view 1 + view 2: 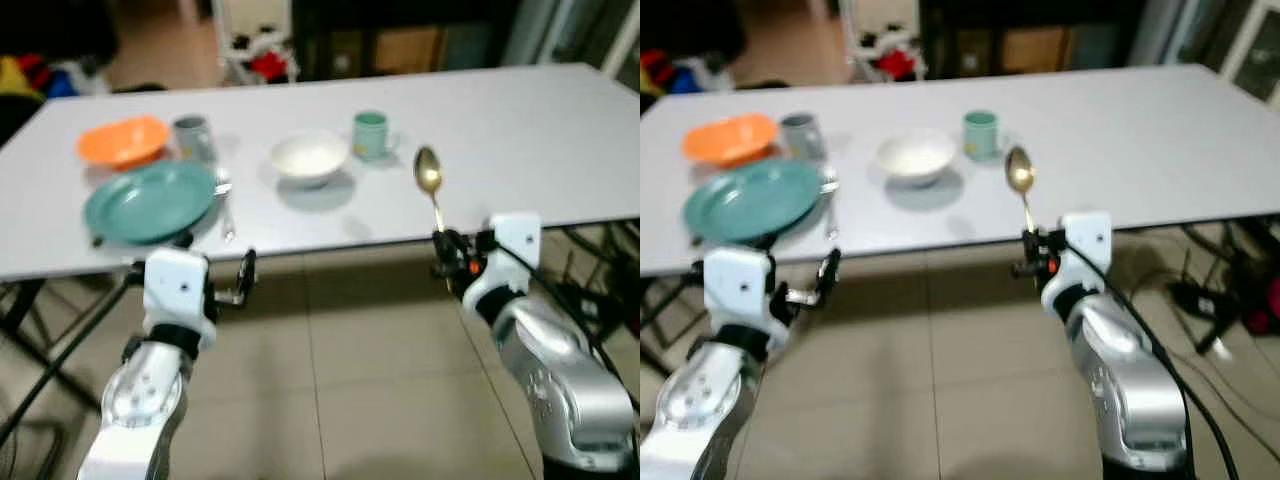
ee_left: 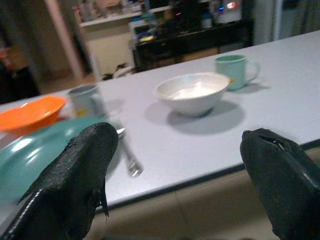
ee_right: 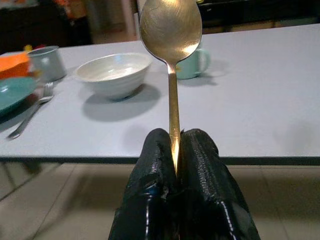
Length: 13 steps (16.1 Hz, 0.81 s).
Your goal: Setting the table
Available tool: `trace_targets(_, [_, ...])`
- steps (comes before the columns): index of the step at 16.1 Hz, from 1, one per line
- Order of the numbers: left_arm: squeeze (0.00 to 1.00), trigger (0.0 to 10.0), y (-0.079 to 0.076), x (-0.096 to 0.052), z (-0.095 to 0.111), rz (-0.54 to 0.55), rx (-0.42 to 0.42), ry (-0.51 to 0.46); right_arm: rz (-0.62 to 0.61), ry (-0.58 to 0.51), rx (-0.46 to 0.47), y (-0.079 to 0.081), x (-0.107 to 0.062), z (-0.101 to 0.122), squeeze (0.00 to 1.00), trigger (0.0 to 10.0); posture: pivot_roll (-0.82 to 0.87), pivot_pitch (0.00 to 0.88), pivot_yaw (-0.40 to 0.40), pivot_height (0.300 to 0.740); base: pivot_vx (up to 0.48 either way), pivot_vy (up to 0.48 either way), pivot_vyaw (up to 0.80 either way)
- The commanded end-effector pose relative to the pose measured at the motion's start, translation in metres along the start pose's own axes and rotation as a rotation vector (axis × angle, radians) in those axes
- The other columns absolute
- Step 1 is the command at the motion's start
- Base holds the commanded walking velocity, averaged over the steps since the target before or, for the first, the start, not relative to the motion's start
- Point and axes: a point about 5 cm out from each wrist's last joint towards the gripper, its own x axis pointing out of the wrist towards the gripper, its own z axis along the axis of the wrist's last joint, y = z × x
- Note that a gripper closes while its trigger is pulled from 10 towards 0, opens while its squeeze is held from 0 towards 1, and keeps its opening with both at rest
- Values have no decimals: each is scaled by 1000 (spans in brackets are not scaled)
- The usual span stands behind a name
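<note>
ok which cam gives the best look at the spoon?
Right wrist view: the gold spoon stands upright, large and sharp, its handle pinched between the right gripper fingers. Both eye views show it smaller and blurrier, held at the table edge. In the left wrist view I can't find it.

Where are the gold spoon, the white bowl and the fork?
gold spoon (image 3: 171, 27), right wrist view, middle of its bowl.
white bowl (image 1: 309, 156), left eye view, inside of the bowl.
fork (image 2: 129, 158), left wrist view, on its handle.
</note>
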Motion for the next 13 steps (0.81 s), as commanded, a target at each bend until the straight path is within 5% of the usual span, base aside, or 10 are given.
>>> trace_targets(1, [0, 10000, -4, 1, 2, -14, -2, -9, -33, -10, -9, -8, -2, 5, 0, 10000, -129, 0, 61, 740, 345, 0, 0])
trace_targets(11, [0, 10000, -4, 1, 2, -14, -2, -9, -33, -10, -9, -8, -2, 5, 0, 10000, -129, 0, 61, 740, 345, 0, 0])
trace_targets(13, [0, 10000, -10, 4, 1, -64, -1, -8, -13, 129, -76, -8, 4, -9, 0, 10000, -132, 0, 62, 740, 345, 0, 0])
